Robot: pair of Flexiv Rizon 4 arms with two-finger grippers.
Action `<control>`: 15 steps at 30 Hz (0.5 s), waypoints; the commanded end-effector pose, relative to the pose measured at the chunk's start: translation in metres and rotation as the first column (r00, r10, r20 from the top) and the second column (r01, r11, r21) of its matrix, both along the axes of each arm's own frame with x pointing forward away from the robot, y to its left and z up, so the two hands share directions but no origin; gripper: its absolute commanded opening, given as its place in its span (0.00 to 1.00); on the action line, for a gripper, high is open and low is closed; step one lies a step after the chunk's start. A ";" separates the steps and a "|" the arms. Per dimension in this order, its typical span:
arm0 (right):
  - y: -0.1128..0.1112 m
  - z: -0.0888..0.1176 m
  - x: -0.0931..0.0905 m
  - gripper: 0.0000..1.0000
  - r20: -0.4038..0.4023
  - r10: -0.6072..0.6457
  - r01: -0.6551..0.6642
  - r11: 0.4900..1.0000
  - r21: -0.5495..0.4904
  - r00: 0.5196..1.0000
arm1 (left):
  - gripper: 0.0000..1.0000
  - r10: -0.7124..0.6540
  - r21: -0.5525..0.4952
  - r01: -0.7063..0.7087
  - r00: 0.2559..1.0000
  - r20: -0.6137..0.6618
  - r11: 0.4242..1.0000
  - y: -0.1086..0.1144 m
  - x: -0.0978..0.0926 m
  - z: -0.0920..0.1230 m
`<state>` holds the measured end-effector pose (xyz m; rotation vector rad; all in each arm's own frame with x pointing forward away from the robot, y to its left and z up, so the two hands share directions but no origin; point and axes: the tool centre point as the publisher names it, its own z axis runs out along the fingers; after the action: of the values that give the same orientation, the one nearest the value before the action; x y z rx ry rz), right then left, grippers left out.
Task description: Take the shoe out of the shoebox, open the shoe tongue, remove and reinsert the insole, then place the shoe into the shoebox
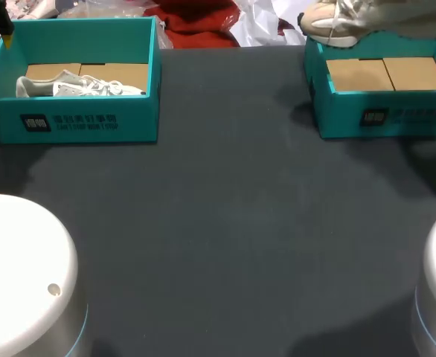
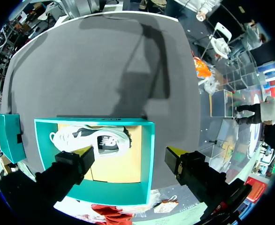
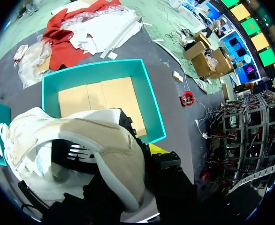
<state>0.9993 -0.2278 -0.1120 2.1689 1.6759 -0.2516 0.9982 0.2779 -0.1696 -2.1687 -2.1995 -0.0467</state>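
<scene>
Over the dark table (image 1: 225,223), my left gripper (image 2: 130,154) gapes wide above the white shoe (image 2: 76,138); my right gripper (image 3: 118,154) clamps the beige shoe (image 3: 95,136).

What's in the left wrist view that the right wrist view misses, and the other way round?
Left wrist alone: most of the white shoe lying in the left box, my open left claw above its side wall. Right wrist alone: the beige shoe, up above the empty right box. Both: the dark table, plus a sliver of the other box.
</scene>
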 end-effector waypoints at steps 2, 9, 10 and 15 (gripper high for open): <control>0.024 0.004 -0.047 0.00 0.098 0.033 -0.030 0.999 -0.041 0.995 | 1.00 -0.001 0.001 0.001 1.000 0.000 1.000 0.000 0.000 0.000; 0.059 -0.008 -0.087 0.00 0.085 0.062 -0.058 0.997 -0.047 0.994 | 1.00 -0.001 0.001 0.001 1.000 0.000 1.000 0.000 0.000 0.000; 0.062 -0.009 -0.091 0.00 0.083 0.064 -0.060 0.997 -0.049 0.994 | 1.00 -0.001 0.001 0.001 1.000 0.000 1.000 0.000 0.000 0.000; 0.083 -0.014 -0.117 0.00 0.073 0.085 -0.082 0.995 -0.052 0.994 | 1.00 -0.001 0.001 0.001 1.000 0.000 1.000 0.000 0.000 0.000</control>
<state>0.9011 -0.1532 -0.1256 2.1212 1.7243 -0.2814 0.9983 0.2779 -0.1697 -2.1686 -2.1996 -0.0467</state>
